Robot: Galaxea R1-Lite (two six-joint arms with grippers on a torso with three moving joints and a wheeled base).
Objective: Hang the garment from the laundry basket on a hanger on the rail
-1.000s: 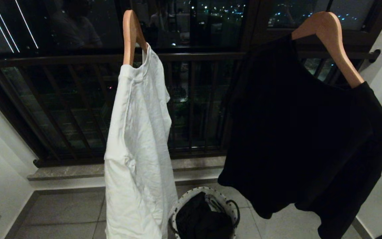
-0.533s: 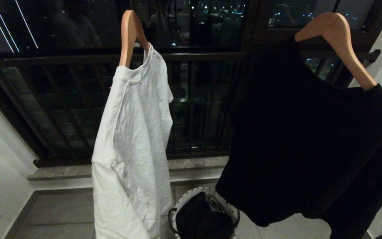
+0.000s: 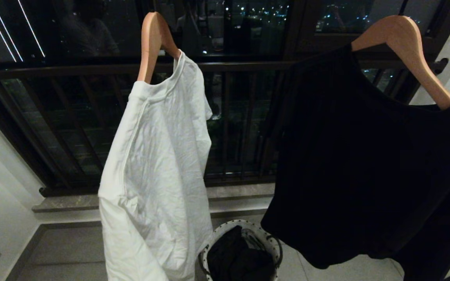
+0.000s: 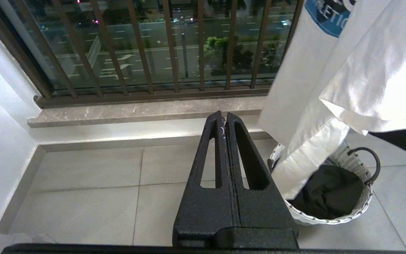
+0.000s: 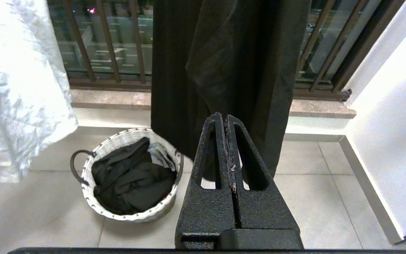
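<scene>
we note the left end effector (image 4: 225, 121) and right end effector (image 5: 223, 121) both pressed shut and empty, so we judge they should open above the dark garment (image 5: 132, 178) heaped in the laundry basket (image 5: 129, 215) on the floor tiles (image 5: 315, 197) before descending

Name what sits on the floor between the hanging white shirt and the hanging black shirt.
The laundry basket, with a dark garment inside, stands on the tiles between the white shirt and the black shirt. The head view shows this best.
</scene>
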